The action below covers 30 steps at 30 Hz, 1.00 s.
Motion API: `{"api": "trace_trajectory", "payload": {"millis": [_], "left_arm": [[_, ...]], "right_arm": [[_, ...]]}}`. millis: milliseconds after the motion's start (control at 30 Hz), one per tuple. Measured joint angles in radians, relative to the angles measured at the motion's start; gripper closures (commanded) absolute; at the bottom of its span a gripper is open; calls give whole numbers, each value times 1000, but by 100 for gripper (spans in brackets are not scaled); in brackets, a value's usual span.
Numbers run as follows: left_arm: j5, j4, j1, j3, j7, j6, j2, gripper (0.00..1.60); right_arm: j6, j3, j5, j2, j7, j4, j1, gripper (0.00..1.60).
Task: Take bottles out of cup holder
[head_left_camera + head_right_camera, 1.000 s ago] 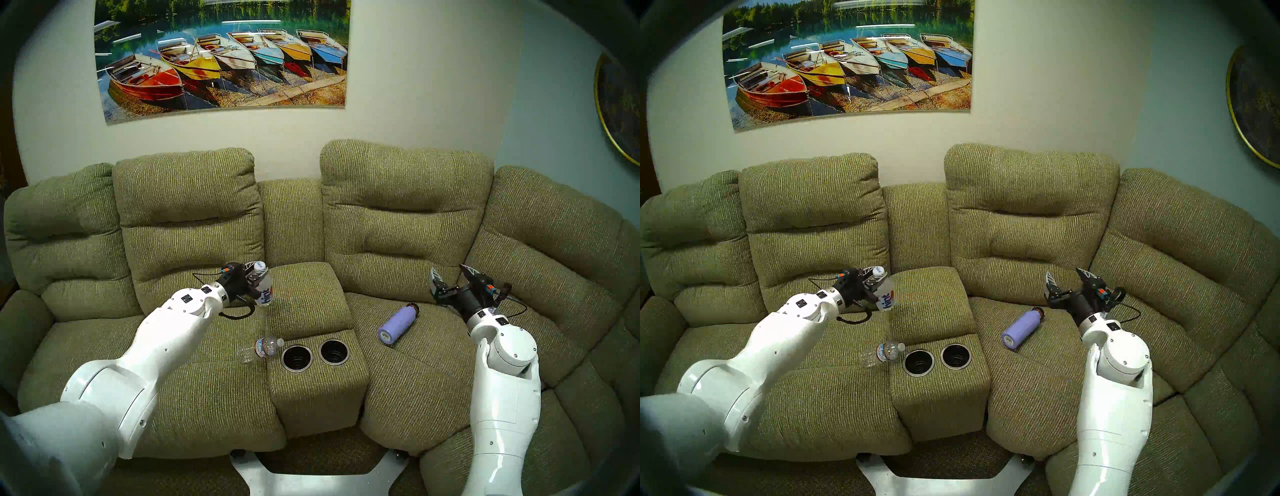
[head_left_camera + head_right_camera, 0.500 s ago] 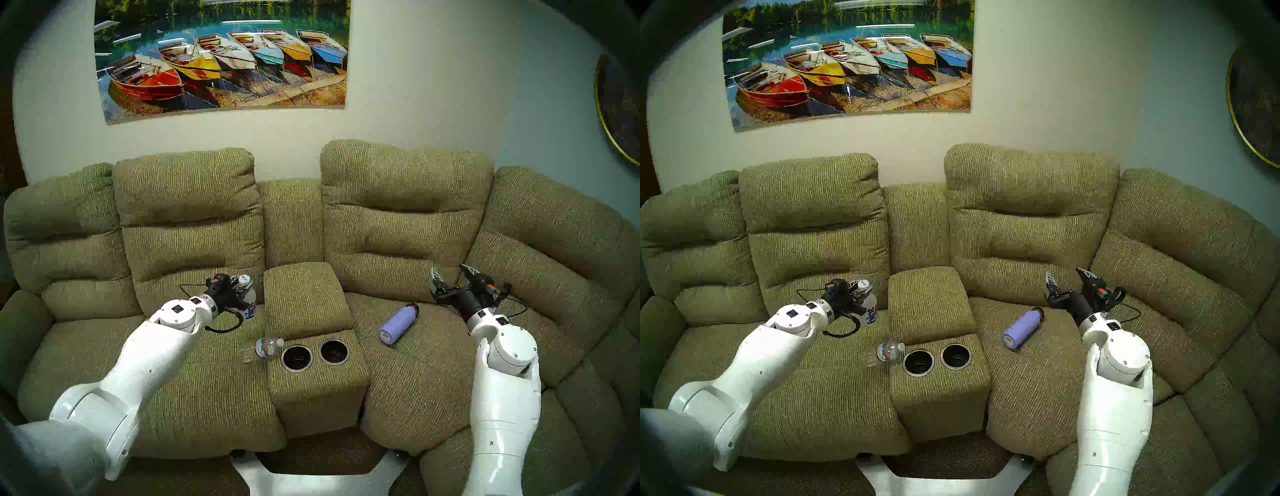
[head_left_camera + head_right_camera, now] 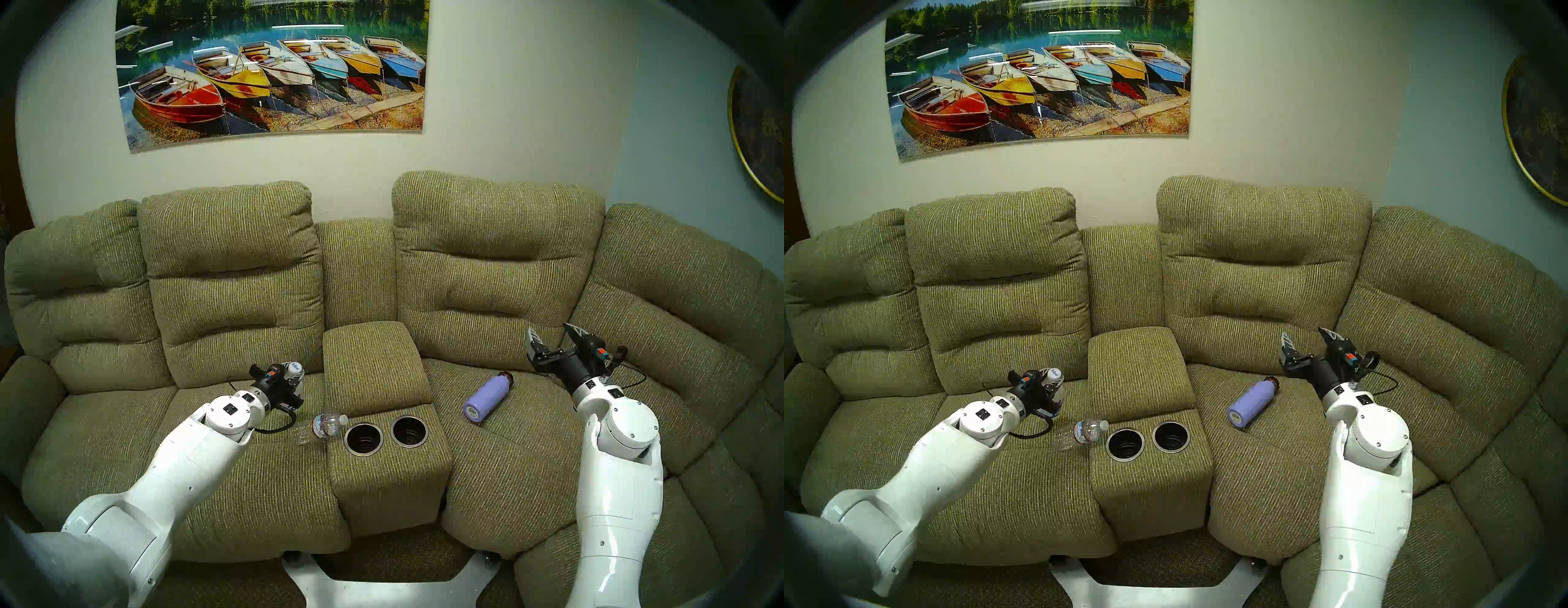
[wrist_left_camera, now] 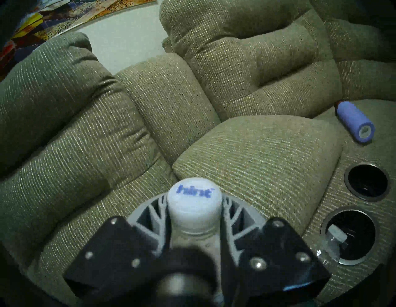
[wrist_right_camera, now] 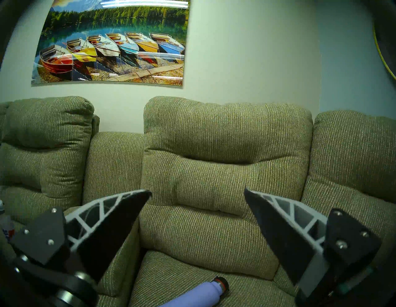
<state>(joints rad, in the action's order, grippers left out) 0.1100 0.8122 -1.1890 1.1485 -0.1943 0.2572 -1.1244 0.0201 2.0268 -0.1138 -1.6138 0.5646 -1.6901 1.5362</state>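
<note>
Left wrist view: left tool (image 4: 195, 227) pinches the hint bottle (image 4: 194, 200) at its neck, cap pointing up, long axis across the fingers, seat cushion (image 3: 237, 429) below; both cup holder wells (image 3: 364, 439) empty to its right; right tool (image 5: 197, 216) spread, idle.

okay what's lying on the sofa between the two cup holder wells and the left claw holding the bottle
A clear bottle lies on its side there, cap toward the cup holder wells, seen in the head views.
</note>
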Motion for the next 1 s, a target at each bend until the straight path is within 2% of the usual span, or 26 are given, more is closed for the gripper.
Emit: {"api": "trace_trajectory", "payload": {"millis": [300, 467, 833, 867, 900, 967, 1000], "left_arm": [[-58, -160, 47, -39, 38, 101, -45, 160], [-92, -243, 82, -64, 57, 129, -69, 160], [-137, -352, 157, -98, 87, 158, -117, 160], [-140, -359, 163, -100, 88, 160, -121, 131], [-143, -367, 171, -102, 90, 163, -126, 112], [-148, -380, 183, -105, 93, 166, -134, 99], [-150, -387, 189, -107, 94, 167, -138, 84]], "right_arm": [[0, 0, 0, 0, 0, 0, 0, 0], [0, 0, 0, 0, 0, 0, 0, 0], [0, 0, 0, 0, 0, 1, 0, 0], [0, 0, 0, 0, 0, 1, 0, 0], [0, 0, 0, 0, 0, 1, 0, 0], [0, 0, 0, 0, 0, 1, 0, 0], [0, 0, 0, 0, 0, 1, 0, 0]]}}
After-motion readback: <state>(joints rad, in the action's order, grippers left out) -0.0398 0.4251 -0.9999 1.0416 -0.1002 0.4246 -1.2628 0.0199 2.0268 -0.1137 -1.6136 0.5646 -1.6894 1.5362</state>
